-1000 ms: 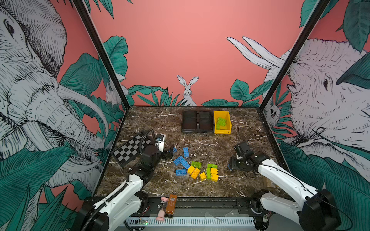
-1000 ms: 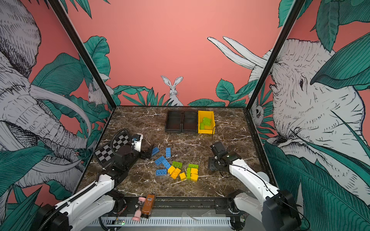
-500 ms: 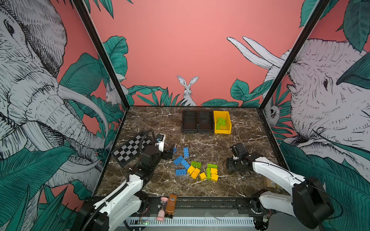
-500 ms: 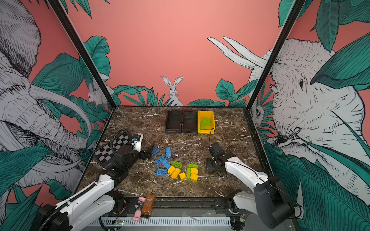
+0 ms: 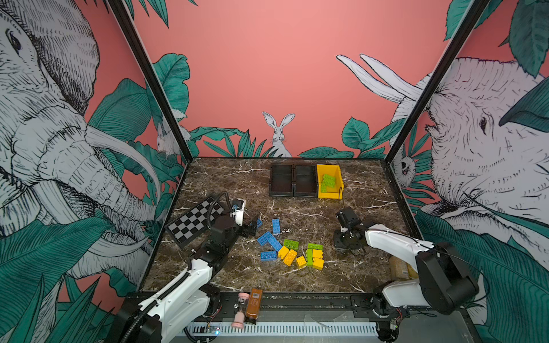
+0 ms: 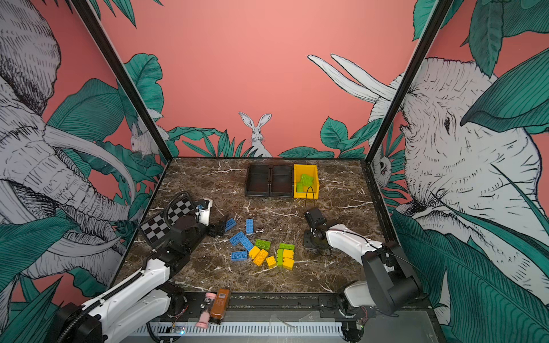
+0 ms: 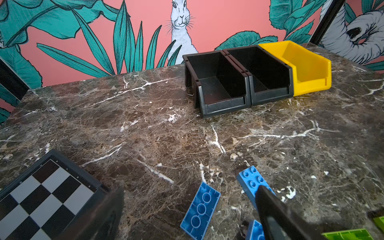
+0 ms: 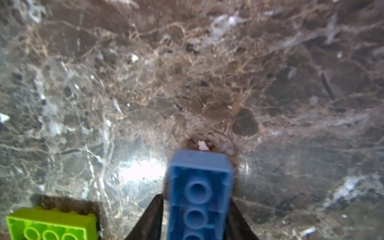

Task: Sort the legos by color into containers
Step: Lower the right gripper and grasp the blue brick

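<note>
Item 1, right gripper (image 8: 196,197): fingers pressed onto the 2 long sides of a blue brick (image 8: 199,180), hollow underside toward the wrist camera. The brick's far end is at or just above the marble table (image 8: 207,72); whether it touches cannot be told. A lime green brick (image 8: 52,226) lies near.

Item 2, left gripper (image 7: 188,187): spread wide, holding nothing, well above loose blue bricks (image 7: 200,207) beside the checkerboard (image 7: 47,197).

Item 3, unsorted legos: a mixed cluster of blue pieces (image 5: 268,255), yellow pieces (image 5: 289,257) and green pieces (image 5: 291,243) on the table between the 2 arms.

Item 4, containers: 3 in a row at the back, side by side.
- outer black bin (image 5: 280,181): empty.
- middle black bin (image 5: 305,181): empty.
- yellow bin (image 5: 330,194): binned green bricks (image 5: 328,181) only, count unclear.

Item 5, hazards (judgement):
- The fingers appear to take only part of the brick's length, so it may pivot or slip on the lift.
- Release over the yellow bin would mix blue with green. A black bin is the fit.
- A high release may bounce the brick out.
- The left gripper's finger sits over a blue brick and could knock it aside if lowered.
</note>
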